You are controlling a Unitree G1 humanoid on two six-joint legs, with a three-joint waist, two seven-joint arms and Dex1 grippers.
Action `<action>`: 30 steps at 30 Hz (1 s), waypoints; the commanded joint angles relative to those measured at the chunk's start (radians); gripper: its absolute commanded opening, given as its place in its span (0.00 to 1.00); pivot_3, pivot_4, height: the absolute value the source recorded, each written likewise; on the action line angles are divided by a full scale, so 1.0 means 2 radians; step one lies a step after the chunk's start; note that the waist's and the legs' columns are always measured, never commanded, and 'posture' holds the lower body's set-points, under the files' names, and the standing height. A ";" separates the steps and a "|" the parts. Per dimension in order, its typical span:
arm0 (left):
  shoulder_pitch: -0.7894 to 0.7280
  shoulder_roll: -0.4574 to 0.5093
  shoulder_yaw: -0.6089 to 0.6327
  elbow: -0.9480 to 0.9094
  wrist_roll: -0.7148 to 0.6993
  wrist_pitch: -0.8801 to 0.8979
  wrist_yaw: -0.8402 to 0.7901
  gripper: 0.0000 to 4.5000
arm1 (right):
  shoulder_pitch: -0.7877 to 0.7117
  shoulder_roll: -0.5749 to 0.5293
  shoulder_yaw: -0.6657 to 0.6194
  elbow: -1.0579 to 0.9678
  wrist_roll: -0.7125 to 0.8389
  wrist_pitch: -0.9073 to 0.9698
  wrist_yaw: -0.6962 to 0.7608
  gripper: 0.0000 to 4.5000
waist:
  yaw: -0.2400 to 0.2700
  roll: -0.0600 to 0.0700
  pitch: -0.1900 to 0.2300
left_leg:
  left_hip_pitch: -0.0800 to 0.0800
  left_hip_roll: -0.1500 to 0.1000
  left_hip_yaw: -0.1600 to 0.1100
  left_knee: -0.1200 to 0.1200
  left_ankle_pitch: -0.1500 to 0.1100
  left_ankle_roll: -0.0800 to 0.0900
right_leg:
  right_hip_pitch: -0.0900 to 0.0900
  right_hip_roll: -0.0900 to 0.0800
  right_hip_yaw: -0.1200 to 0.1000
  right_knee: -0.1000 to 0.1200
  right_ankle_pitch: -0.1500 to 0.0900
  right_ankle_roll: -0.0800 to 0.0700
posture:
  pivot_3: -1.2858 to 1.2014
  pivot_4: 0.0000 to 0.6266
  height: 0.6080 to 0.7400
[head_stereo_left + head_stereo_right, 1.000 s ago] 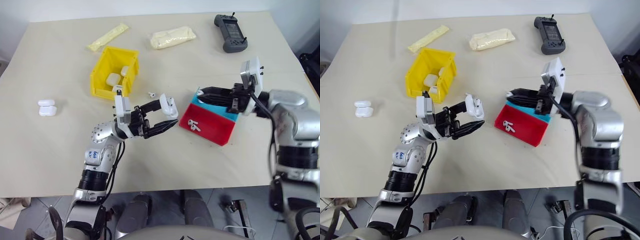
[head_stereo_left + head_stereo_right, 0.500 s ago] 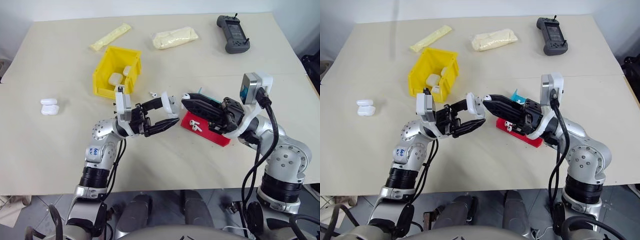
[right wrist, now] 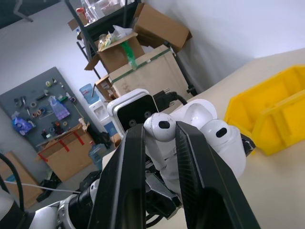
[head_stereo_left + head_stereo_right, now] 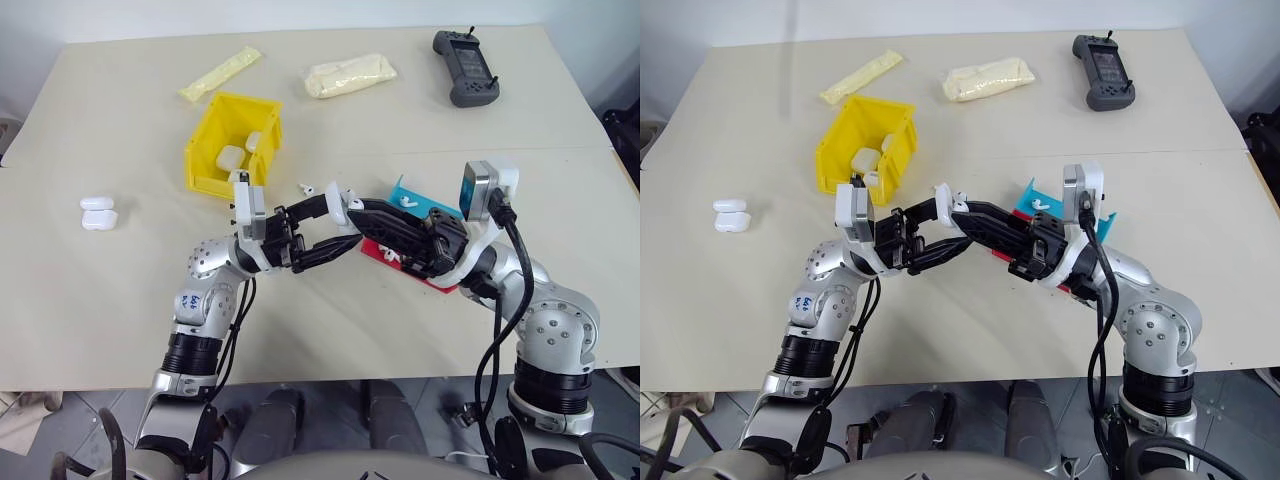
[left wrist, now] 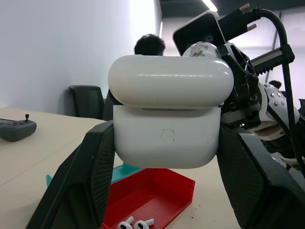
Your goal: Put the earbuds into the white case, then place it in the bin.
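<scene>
Left hand [image 4: 345, 228] clamps the open case [image 4: 340, 203], right hand [image 3: 159, 131] pinches an earbud [image 3: 159, 128] over it — slightly off, and it drops onto the desk [image 4: 100, 300].

Glossy white rounded plastic case [image 5: 167, 114] between black fingers [image 5: 81, 186]; bright yellow plastic bin [image 4: 232, 142]; red-and-blue tray [image 4: 432, 205]; tiny white earbud [image 3: 159, 128]; cream pouches [image 4: 347, 74]; beige tabletop [image 4: 100, 280].
</scene>
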 commanded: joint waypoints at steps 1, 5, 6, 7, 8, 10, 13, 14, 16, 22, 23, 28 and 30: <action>-0.001 -0.003 0.003 -0.022 -0.010 -0.005 0.000 0.62 | 0.005 -0.001 0.004 0.004 0.004 -0.014 -0.004 0.12 | 0.000 0.000 0.000 | 0.000 0.000 0.000 0.000 0.000 0.000 | 0.000 0.000 0.000 0.000 0.000 0.000 | 0.52 0.24 1.00; -0.002 -0.003 0.003 -0.021 -0.008 -0.007 0.000 0.62 | 0.006 -0.001 0.006 0.013 0.010 -0.017 -0.009 0.12 | 0.000 0.000 0.000 | 0.000 0.000 0.000 0.000 0.000 0.000 | 0.000 0.000 0.000 0.000 0.000 0.000 | 0.52 0.24 1.00; -0.002 -0.003 0.003 -0.021 -0.008 -0.008 0.000 0.62 | 0.006 -0.001 0.008 0.013 0.010 -0.017 -0.010 0.12 | 0.000 0.000 0.000 | 0.000 0.000 0.000 0.000 0.000 0.000 | 0.000 0.000 0.000 0.000 0.000 0.000 | 0.52 0.24 1.00; -0.003 -0.004 0.003 -0.020 -0.008 -0.008 0.000 0.62 | 0.007 -0.002 0.010 0.013 0.010 -0.017 -0.010 0.12 | 0.000 0.000 0.000 | 0.000 0.000 0.000 0.000 0.000 0.000 | 0.000 0.000 0.000 0.000 0.000 0.000 | 0.52 0.24 1.00; -0.003 -0.004 0.004 -0.020 -0.008 -0.009 0.001 0.62 | 0.009 -0.003 0.013 0.012 0.009 -0.015 -0.009 0.12 | 0.000 0.000 0.000 | 0.000 0.000 0.000 0.000 0.000 0.000 | 0.000 0.000 0.000 0.000 0.000 0.000 | 0.52 0.24 1.00; -0.004 -0.004 0.004 -0.020 -0.008 -0.009 0.002 0.62 | 0.014 -0.008 0.021 0.008 0.003 -0.015 -0.004 0.12 | 0.000 0.000 0.000 | 0.000 0.000 0.000 0.000 0.000 0.000 | 0.000 0.000 0.000 0.000 0.000 0.000 | 0.52 0.24 1.00; -0.005 -0.006 0.007 -0.019 -0.009 -0.010 0.006 0.62 | 0.025 -0.031 0.045 -0.004 -0.019 -0.020 0.020 0.12 | 0.001 0.000 0.000 | 0.000 0.000 0.000 0.000 0.000 0.000 | 0.000 0.000 0.000 0.000 0.000 0.000 | 0.52 0.24 1.00; -0.005 -0.007 0.008 -0.019 -0.009 -0.010 0.007 0.62 | 0.028 -0.037 0.052 -0.007 -0.024 -0.023 0.026 0.12 | 0.001 0.000 0.000 | 0.000 0.000 0.000 0.000 0.000 0.000 | 0.000 0.000 0.000 0.000 0.000 0.000 | 0.52 0.24 1.00; -0.007 -0.008 0.009 -0.018 -0.009 -0.009 0.009 0.62 | 0.028 -0.046 0.061 -0.007 -0.029 -0.028 0.033 0.12 | 0.001 0.000 0.000 | 0.000 0.000 0.000 0.000 0.000 0.000 | 0.000 0.000 0.000 0.000 0.000 0.000 | 0.52 0.24 1.00; -0.011 -0.010 0.010 -0.019 -0.011 -0.009 0.012 0.62 | 0.024 -0.065 0.073 -0.002 -0.051 -0.040 0.033 0.12 | 0.001 0.000 0.000 | 0.000 0.000 0.000 0.000 0.000 0.000 | 0.000 0.000 0.000 0.000 0.000 0.000 | 0.52 0.24 1.00; -0.011 -0.011 0.010 -0.020 -0.011 -0.009 0.012 0.62 | 0.023 -0.066 0.074 0.000 -0.051 -0.037 0.029 0.12 | 0.001 0.000 0.000 | 0.000 0.000 0.000 0.000 0.000 0.000 | 0.000 0.000 0.000 0.000 0.000 0.000 | 0.52 0.24 1.00; -0.012 -0.012 0.009 -0.020 -0.009 -0.011 0.011 0.62 | 0.006 -0.070 0.074 0.011 -0.046 -0.028 0.024 0.41 | 0.001 0.000 0.000 | 0.000 0.000 0.000 0.000 0.000 0.000 | 0.000 0.000 0.000 0.000 0.000 0.000 | 0.52 0.24 1.00; -0.013 -0.013 0.010 -0.021 -0.008 -0.011 0.011 0.62 | -0.001 -0.072 0.071 0.015 -0.046 -0.030 0.025 0.55 | 0.001 0.000 0.000 | 0.000 0.000 0.000 0.000 0.000 0.000 | 0.000 0.000 0.000 -0.001 0.000 0.000 | 0.52 0.24 1.00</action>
